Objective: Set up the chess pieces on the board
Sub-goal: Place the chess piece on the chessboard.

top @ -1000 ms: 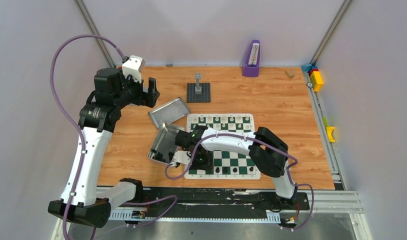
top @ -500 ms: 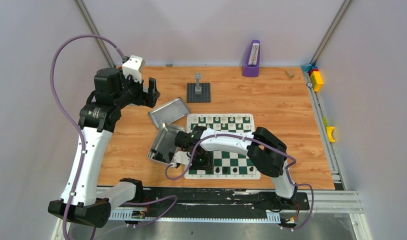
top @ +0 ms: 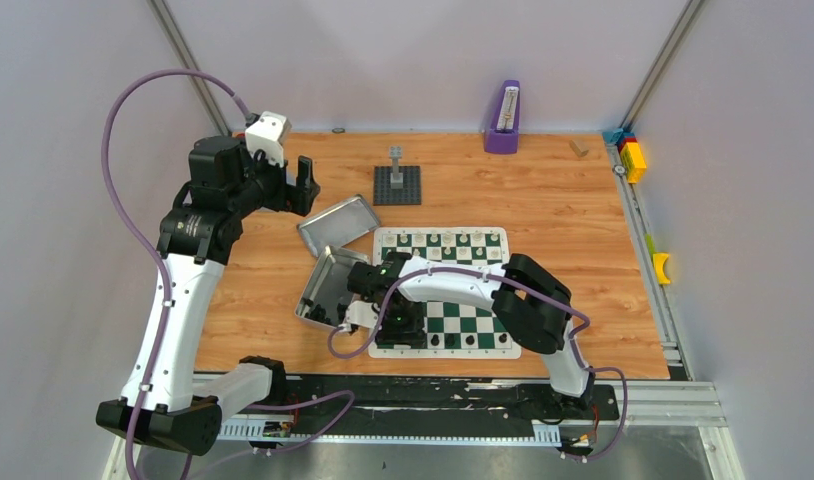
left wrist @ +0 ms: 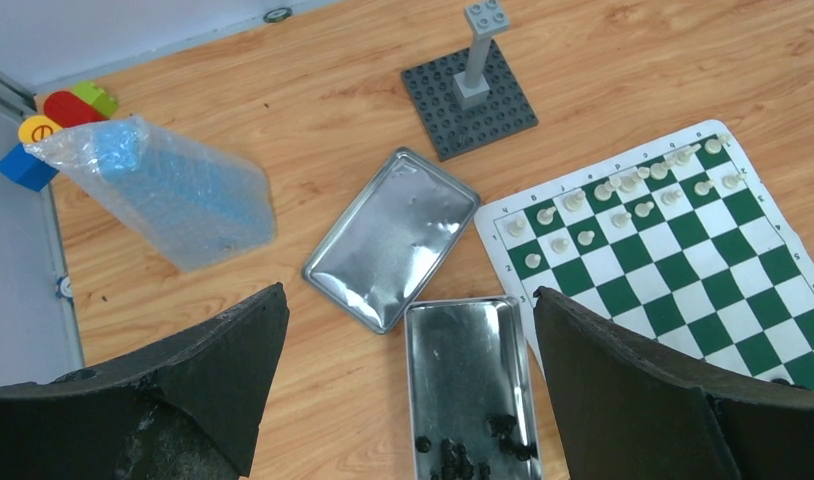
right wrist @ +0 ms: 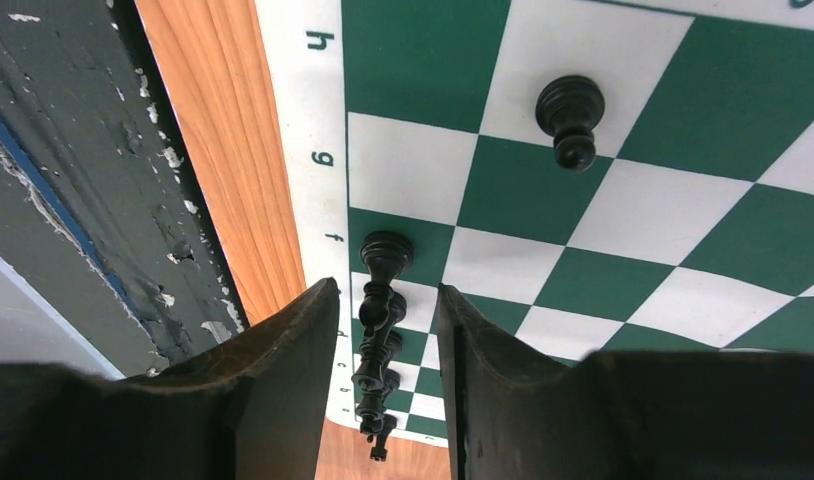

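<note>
Right gripper (right wrist: 386, 288), fingers slightly parted and released, hangs over the near-left corner of the board (right wrist: 603, 250), with an upright black bishop (right wrist: 386, 255) standing between them. Left gripper (left wrist: 408, 310) gapes wide, well apart above the tin (left wrist: 470, 380).

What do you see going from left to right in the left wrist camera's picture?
toy blocks → plastic bag → tin lid → board

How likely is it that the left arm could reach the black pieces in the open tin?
Probably yes: the left gripper hangs open above, the tin is lidless, and the right gripper works beside it on the board, not over it.
</note>
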You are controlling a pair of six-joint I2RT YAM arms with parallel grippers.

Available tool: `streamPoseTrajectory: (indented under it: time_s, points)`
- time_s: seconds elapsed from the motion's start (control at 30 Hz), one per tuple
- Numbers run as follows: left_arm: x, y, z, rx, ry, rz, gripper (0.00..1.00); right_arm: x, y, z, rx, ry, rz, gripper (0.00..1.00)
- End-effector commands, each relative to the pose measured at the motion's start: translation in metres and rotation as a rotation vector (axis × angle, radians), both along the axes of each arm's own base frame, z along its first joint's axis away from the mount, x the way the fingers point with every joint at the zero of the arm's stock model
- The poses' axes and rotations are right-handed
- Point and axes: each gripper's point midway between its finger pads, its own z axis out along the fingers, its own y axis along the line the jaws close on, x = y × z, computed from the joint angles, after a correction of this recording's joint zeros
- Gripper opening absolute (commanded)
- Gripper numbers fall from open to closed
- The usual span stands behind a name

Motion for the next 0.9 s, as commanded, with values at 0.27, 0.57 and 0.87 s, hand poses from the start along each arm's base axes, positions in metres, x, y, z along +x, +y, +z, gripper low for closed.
streamPoseTrajectory:
  time_s: [0.27,0.57,0.87]
  points:
    - [-0.004,0.007,-0.017,0.117,0.015,-0.052,1.0,0.02,0.023,0.071,0.236,-0.053,-0.1,0.54]
    - [-0.039,0.007,-0.123,0.323,0.314,-0.333,0.95,0.066,0.001,0.137,0.532,-0.039,-0.294,0.51]
    - [-0.076,-0.008,-0.205,0.384,0.471,-0.476,0.8,0.109,-0.054,0.154,0.682,-0.103,-0.49,0.48]
